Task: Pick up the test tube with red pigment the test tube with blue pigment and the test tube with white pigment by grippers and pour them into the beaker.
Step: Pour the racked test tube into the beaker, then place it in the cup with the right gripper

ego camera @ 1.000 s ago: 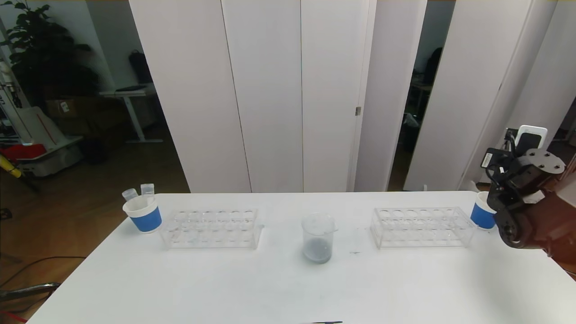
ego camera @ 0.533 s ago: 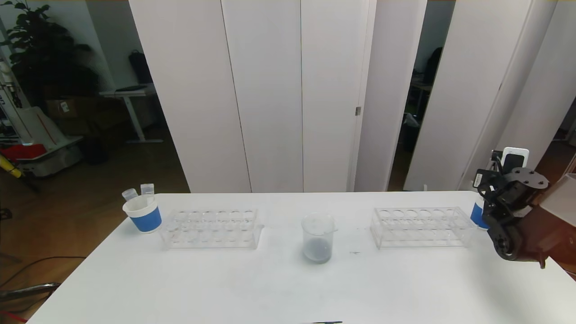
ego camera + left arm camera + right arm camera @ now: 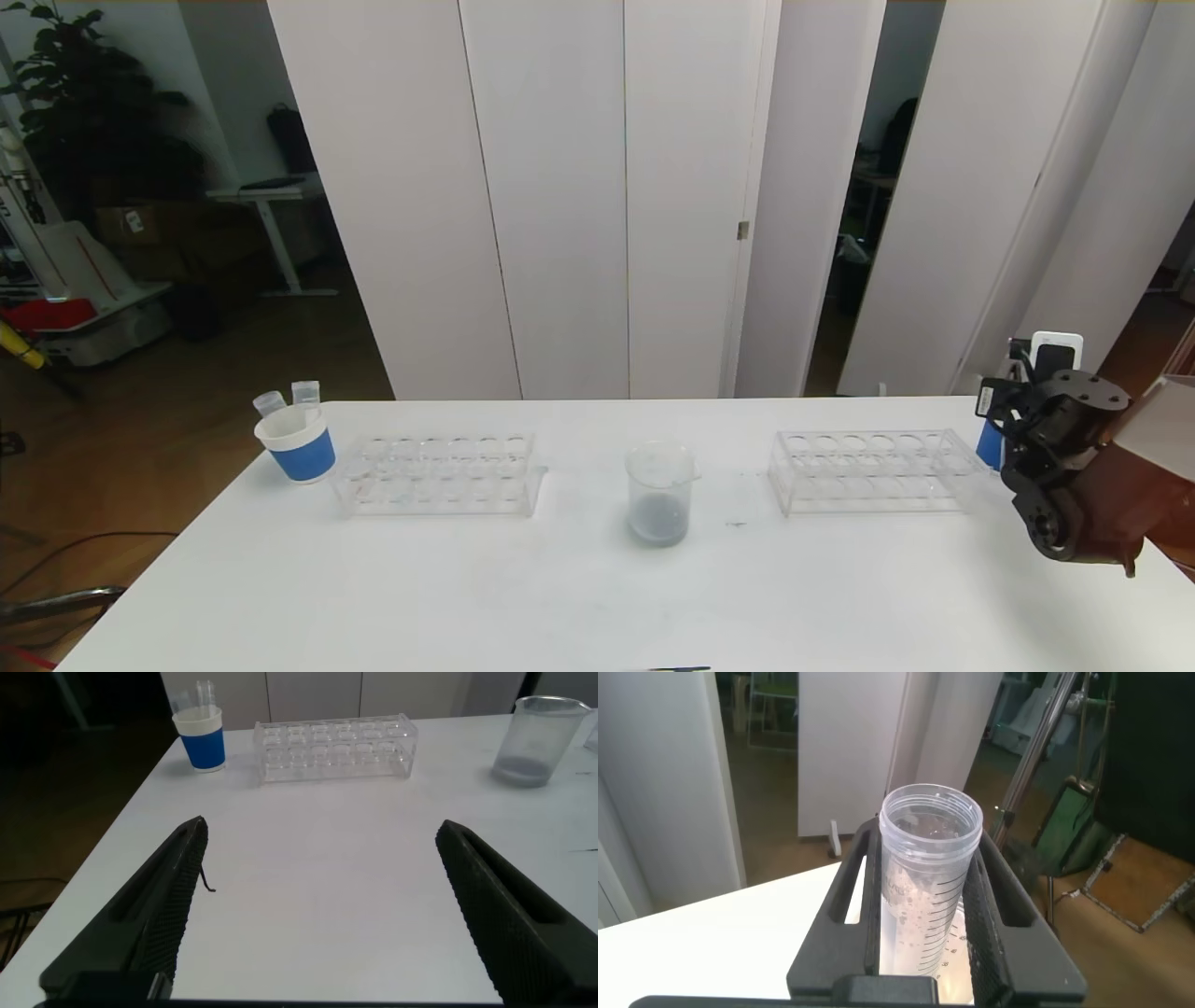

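My right gripper (image 3: 926, 842) is shut on a clear graduated test tube (image 3: 929, 873) with pale white pigment specks on its inner wall. It holds the tube upright over the white inside of a paper cup (image 3: 1020, 973). In the head view the right arm (image 3: 1060, 457) is at the table's right edge, in front of the blue paper cup (image 3: 986, 446). The beaker (image 3: 661, 493) stands mid-table with grey-blue matter at its bottom, and also shows in the left wrist view (image 3: 542, 739). My left gripper (image 3: 322, 829) is open and empty over the table's near left part. No blue-pigment tube shows.
A clear rack (image 3: 439, 473) stands left of the beaker and another (image 3: 873, 469) right of it; both look empty. A blue-and-white paper cup (image 3: 297, 443) with two clear tubes stands at the far left. A small dark mark (image 3: 736, 524) lies by the beaker.
The right arm has come down and slightly left toward the blue cup at the table's right edge. Nothing else has moved.
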Controlling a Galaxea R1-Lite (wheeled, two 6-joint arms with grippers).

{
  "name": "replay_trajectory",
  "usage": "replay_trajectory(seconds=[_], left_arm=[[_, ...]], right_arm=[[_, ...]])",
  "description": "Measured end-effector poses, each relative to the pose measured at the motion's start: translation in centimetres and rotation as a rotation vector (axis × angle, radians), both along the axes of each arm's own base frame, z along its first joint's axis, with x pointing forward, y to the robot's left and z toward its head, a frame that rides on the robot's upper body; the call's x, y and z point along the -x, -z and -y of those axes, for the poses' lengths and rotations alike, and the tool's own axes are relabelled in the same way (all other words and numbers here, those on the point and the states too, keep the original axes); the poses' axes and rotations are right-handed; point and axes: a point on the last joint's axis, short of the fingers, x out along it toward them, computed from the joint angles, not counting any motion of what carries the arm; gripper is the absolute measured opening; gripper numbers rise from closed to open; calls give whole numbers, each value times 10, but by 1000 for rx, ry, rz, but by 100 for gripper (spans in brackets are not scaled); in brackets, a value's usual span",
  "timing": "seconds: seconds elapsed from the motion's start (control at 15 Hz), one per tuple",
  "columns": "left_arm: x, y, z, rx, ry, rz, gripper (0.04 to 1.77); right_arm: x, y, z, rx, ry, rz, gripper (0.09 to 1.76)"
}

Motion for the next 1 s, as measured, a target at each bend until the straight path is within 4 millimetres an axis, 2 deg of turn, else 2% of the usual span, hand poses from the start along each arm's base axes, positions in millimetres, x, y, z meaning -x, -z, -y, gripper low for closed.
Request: replay_trajectory(seconds=[0.13,0.2,0.27,0.33,0.4,0.47,1.0], left_arm=[[0,0,0,0,0,0,174],[0,0,0,0,0,0,174],[0,0,0,0,0,0,174],[0,0,0,0,0,0,174],[0,0,0,0,0,0,174],[0,0,0,0,0,0,174],[0,0,0,0,0,0,174]], right_arm=[[1,-1,4,0,8,1,58],[1,-1,5,0,11,-2,68],[2,-1,7,-1,17,-11,94],[2,-1,8,-3,19,-14,131],[2,-2,9,-2,22,-8,159],[2,-4,9,-1,24,-3,174],[3,-17,13,-2,29,34,175]])
